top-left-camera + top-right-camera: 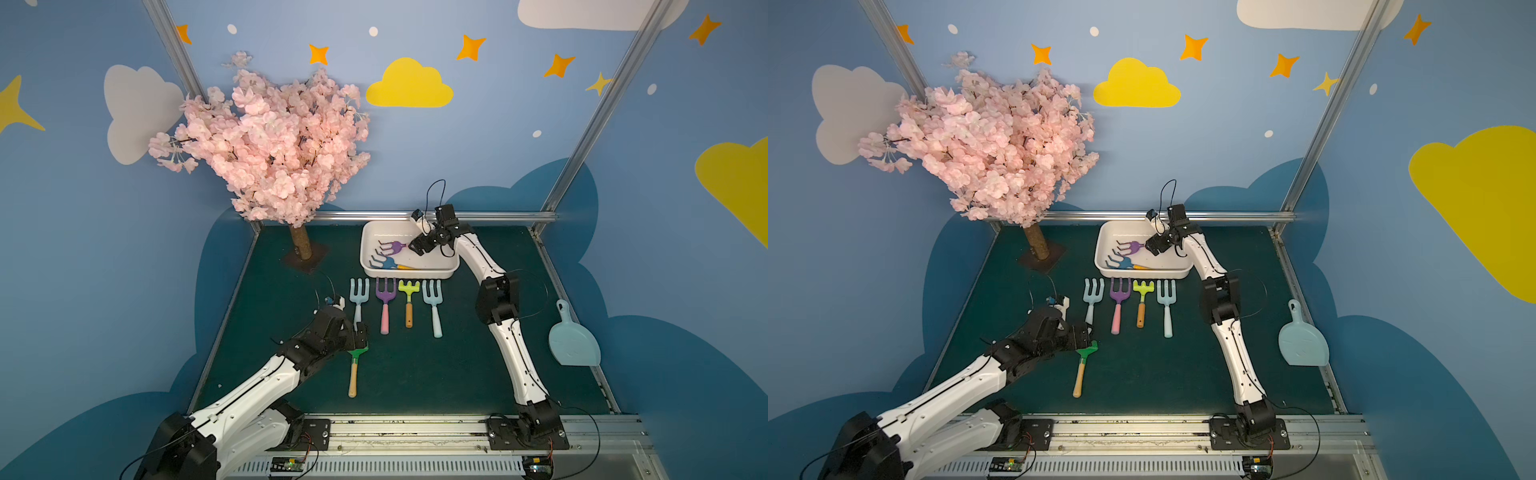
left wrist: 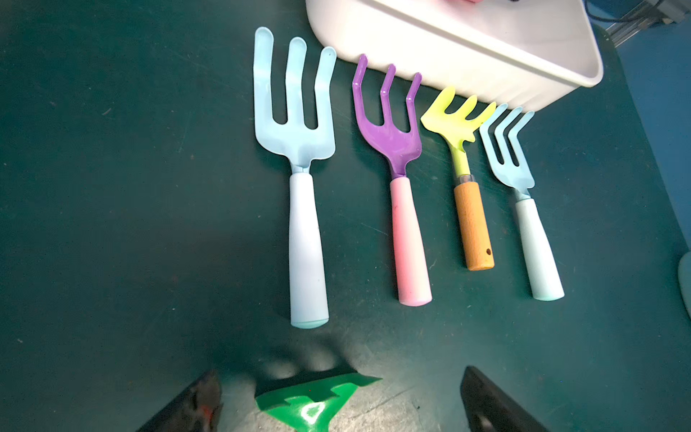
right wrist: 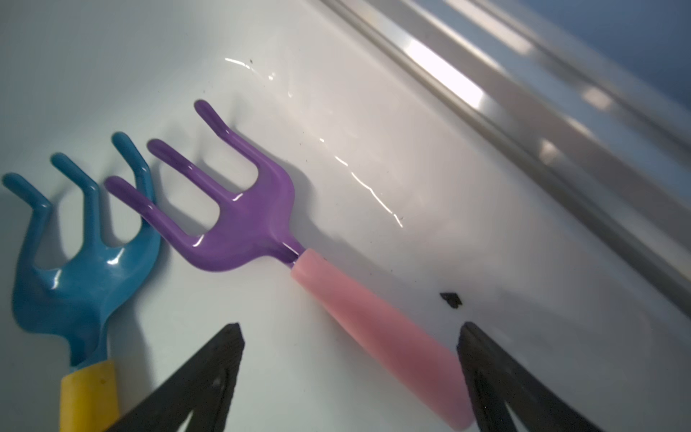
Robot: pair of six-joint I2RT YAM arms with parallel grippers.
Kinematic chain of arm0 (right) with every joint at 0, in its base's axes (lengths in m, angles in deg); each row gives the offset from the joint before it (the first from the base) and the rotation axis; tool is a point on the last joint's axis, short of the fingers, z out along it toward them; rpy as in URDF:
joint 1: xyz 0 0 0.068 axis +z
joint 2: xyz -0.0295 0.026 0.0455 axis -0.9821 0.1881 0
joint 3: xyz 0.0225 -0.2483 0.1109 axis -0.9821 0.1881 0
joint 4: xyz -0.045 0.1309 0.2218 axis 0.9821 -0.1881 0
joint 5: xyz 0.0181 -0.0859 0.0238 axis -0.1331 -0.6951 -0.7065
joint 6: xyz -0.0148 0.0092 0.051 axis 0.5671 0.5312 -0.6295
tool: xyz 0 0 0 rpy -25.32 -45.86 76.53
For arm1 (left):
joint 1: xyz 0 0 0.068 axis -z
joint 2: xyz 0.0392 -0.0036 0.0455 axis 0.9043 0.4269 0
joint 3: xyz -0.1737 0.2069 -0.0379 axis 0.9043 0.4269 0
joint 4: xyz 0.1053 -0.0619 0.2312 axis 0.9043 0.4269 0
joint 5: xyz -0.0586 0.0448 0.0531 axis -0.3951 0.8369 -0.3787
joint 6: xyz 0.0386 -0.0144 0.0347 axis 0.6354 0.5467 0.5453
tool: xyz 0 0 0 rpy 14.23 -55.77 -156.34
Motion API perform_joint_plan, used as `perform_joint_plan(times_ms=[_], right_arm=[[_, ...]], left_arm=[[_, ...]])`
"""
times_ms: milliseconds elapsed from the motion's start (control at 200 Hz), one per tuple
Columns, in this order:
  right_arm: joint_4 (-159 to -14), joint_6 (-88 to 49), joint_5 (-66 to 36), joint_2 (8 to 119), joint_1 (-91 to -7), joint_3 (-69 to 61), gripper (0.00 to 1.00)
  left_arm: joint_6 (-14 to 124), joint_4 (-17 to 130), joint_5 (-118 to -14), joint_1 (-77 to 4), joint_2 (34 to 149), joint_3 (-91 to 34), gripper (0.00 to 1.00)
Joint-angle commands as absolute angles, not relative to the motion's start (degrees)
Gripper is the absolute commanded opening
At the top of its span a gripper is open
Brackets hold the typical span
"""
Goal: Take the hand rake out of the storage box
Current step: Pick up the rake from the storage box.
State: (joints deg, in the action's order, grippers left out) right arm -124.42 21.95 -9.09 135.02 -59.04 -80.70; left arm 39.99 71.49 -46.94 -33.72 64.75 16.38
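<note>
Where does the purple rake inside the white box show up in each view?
In a top view: purple rake inside the storage box.
In a top view: same place.
Left wrist: only the end of its handle, at the top edge; the second purple rake there lies on the mat.
Right wrist: centre, handle between the right gripper's open jaws.
Shared landmark: the storage box, in all four.

green rake [image 2: 312, 406] cut off at left wrist view's edge, handle of purple rake [image 1: 395, 247] hidden behind right tool [image 1: 414, 248]
</note>
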Motion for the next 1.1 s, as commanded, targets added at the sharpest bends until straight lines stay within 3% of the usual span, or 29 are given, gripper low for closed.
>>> perform_joint_plan(times_ms=[0, 150, 195, 325, 435, 591, 736, 801, 881, 1091], right_arm=[[-130.6, 25.2, -7.5, 136.0, -59.0, -82.8, 0.94], [-135.7, 26.1, -8.4, 136.0, -58.9, -82.7, 0.92], [-136.7, 26.0, -8.4, 135.7, -58.9, -82.5, 0.86], [-138.1, 26.0, -8.0, 133.6, -58.9, -79.6, 0.58], [-134.7, 25.6, -8.8, 130.7, -58.7, -74.8, 0.53], [-134.6, 24.9, -10.8, 130.2, -58.6, -74.8, 0.30], [-133.6, 24.9, -12.6, 129.6, -57.9, -73.8, 0.30], [-132.1, 25.4, -13.3, 129.2, -57.4, -72.6, 0.41], [-131.0, 25.8, -15.1, 129.5, -56.9, -72.3, 0.40], [-129.6, 26.8, -15.9, 127.2, -56.6, -70.2, 0.16]], left_arm=[[41.0, 71.3, -47.5, -34.4, 64.8, 14.5, 1.00], [41.0, 72.7, -46.9, -34.5, 63.0, 14.5, 1.00], [41.1, 73.2, -46.6, -34.6, 62.5, 14.5, 1.00], [41.3, 74.3, -45.9, -34.8, 61.5, 14.5, 1.00], [41.3, 74.7, -45.9, -35.4, 61.2, 14.2, 1.00], [41.8, 75.8, -47.1, -37.2, 62.5, 12.0, 1.00], [42.6, 75.5, -49.3, -39.2, 64.9, 9.4, 1.00], [42.9, 75.1, -50.0, -39.9, 66.4, 8.4, 1.00], [43.1, 74.6, -51.2, -40.6, 68.2, 7.4, 1.00], [42.7, 72.7, -53.8, -41.0, 69.9, 7.1, 1.00]])
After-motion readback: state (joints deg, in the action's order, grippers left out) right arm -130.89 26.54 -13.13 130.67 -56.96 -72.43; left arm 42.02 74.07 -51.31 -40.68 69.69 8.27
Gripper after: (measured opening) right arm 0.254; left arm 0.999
